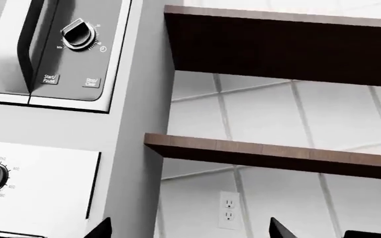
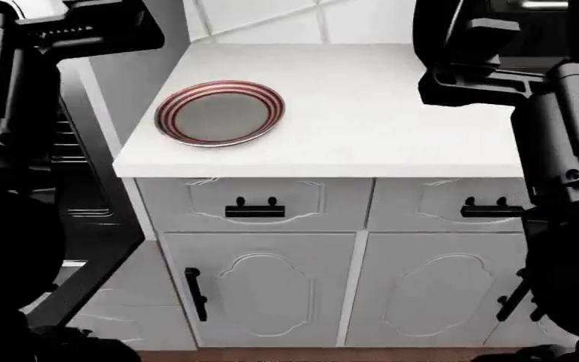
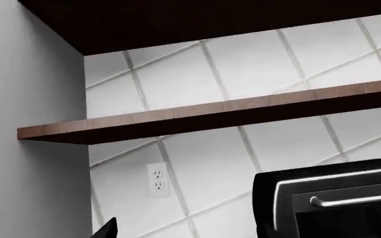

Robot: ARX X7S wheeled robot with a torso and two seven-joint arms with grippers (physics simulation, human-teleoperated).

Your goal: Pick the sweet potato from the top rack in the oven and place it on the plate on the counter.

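The striped plate (image 2: 219,113) lies empty on the white counter (image 2: 380,113), near its left edge. The oven (image 2: 84,162) is at the left with dark wire racks showing behind my left arm, its door (image 2: 93,275) hanging open. The sweet potato is hidden from every view. My left gripper (image 1: 190,233) is raised, open and empty, facing the wall beside a control panel. My right gripper (image 3: 190,233) is raised over the counter's right side, empty, facing the tiled wall; only one fingertip (image 3: 107,229) shows clearly, set far to the side.
A silver panel with a knob (image 1: 78,34) is in front of the left gripper. Two brown wall shelves (image 1: 277,156) and an outlet (image 1: 228,209) are on the tiled wall. A small black countertop appliance (image 3: 336,198) is at the back right. White cabinets (image 2: 269,286) are under the counter.
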